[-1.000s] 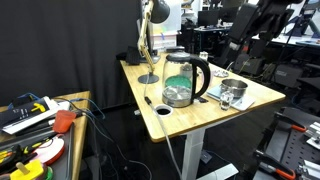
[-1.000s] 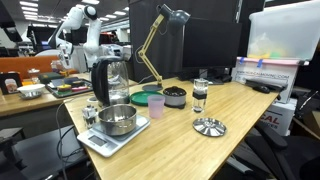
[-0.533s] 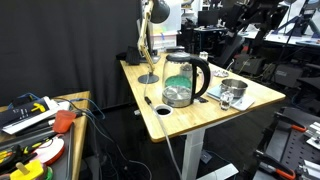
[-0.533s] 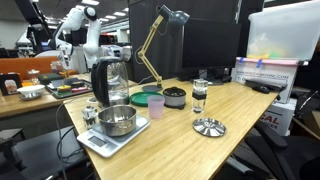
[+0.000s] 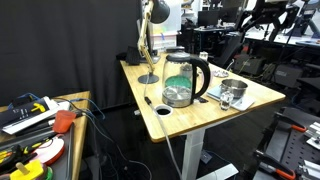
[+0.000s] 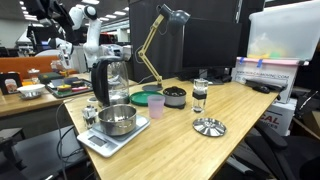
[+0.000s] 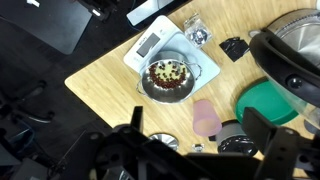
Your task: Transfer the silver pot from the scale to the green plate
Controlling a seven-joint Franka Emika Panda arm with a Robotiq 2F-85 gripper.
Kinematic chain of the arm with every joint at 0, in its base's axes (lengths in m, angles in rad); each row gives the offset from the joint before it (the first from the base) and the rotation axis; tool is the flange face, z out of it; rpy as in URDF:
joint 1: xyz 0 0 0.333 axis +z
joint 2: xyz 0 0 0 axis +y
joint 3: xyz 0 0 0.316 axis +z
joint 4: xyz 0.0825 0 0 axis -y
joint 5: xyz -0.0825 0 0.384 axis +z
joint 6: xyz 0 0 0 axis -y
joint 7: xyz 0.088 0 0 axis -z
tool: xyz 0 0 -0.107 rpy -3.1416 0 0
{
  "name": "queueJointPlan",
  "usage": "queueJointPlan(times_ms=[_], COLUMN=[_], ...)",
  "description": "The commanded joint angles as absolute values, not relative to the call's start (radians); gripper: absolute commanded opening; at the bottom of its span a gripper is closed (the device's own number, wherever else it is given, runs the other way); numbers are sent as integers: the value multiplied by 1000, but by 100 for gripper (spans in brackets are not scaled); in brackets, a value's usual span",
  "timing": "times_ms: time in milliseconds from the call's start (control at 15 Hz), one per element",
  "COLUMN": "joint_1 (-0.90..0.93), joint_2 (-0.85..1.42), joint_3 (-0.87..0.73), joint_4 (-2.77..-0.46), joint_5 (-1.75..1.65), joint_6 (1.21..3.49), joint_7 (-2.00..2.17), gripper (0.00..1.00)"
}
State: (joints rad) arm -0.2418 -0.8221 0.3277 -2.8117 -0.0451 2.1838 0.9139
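Your claw [image 7: 197, 150] hangs high over the counter [image 7: 100, 85], fingers spread wide with nothing in them, so no part of the move is done yet. At the left the silver pot [image 7: 170, 78] sits on the scale [image 7: 150, 45]. Rightward, past a pink cup [image 7: 207, 117], the green plate [image 7: 262, 108] waits, partly hidden by the kettle [image 7: 295, 30]. Descent, grasp, carry and set-down all remain.

Gripper [image 7: 197, 140] aloft, jaws seemingly wide apart
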Motion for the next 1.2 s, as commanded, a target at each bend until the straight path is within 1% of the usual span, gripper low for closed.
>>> queueJointPlan(times_ms=[0, 400, 667, 1133], joint_1=[-214, -214, -207, -216], joint_2=[-815, -815, -695, -395], joint_3=[302, 303, 262, 190], joint_4=[-2810, -2810, -2770, -2675], joint_5=[-72, -72, -52, -71], joint_6=[2179, 2178, 2179, 2270], joint_7=[943, 948, 910, 932], gripper=[100, 100, 100, 100])
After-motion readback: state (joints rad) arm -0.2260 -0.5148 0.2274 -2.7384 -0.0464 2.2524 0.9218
